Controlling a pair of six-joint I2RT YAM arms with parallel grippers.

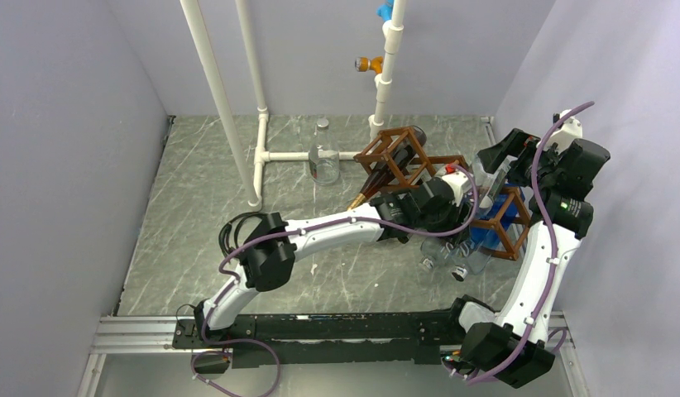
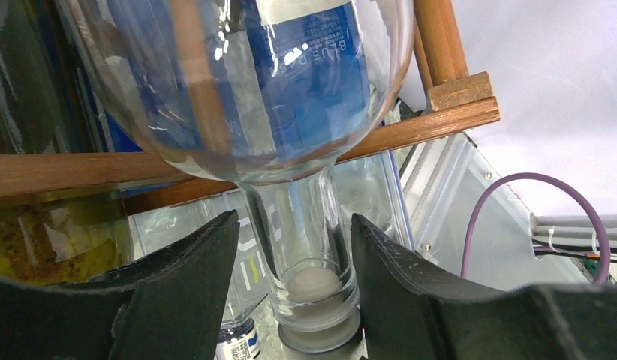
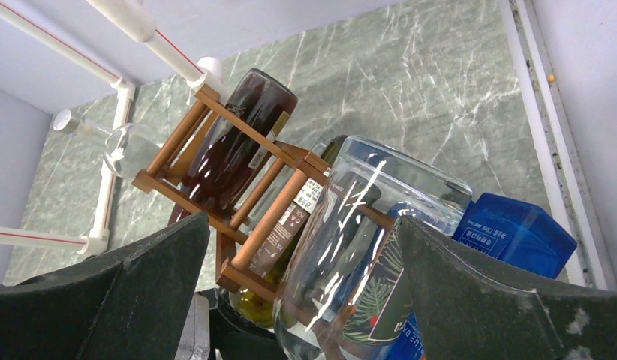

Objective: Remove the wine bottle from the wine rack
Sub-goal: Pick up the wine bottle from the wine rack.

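Bottle (image 2: 302, 217) lying in rack (image 2: 433, 124), L jaws sitting apart either side of neck, R jaws apart too; slick glass risking slip, rack tipping w/ pull.

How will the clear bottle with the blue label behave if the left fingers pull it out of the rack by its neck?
The clear bottle looks empty, so probably light. Its smooth glass neck between the left fingers may slip. Being round, it would likely roll once free of the wine rack, and could break if dropped.
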